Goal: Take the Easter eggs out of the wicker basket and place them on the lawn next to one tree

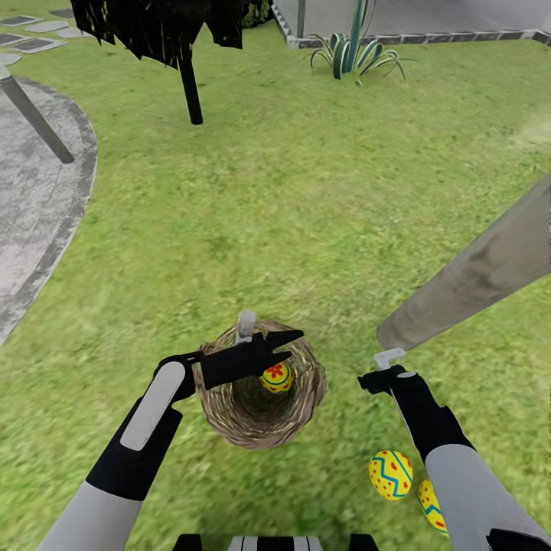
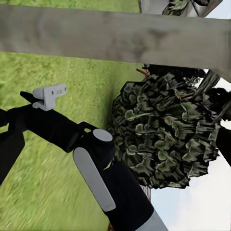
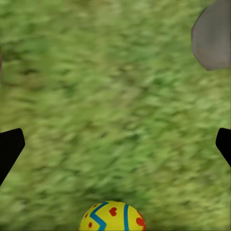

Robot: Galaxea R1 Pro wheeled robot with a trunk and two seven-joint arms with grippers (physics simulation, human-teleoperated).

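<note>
1. Right, one egg left in the wicker basket (image 1: 229, 417): the last egg (image 1: 276, 377) sits low, just right of the middle, red flower mark up.
2. Left gripper (image 1: 287, 346) hangs over the basket mouth, fingers pointing across it toward the robot's right. The egg lies just below and slightly short of the tips, so my read is the coming move is a wrist tilt down, then a dip in.
3. Left jaws: spread wide open, nothing between them.
4. Left arm is clearly the nearer one; it's right on top of the basket.
5. Right gripper (image 1: 380, 370) is off to the basket's right, beside the base of the pale tree trunk (image 1: 482, 272). In the right wrist view its jaws are spread wide, only lawn (image 3: 115, 110) between, empty.
6. Two eggs already out on the grass near that trunk: one whole egg (image 1: 390, 474), and a second egg (image 1: 430, 505) partly behind the right forearm.
7. Egg's long axis: can't tell, it reads roundish from above.
</note>
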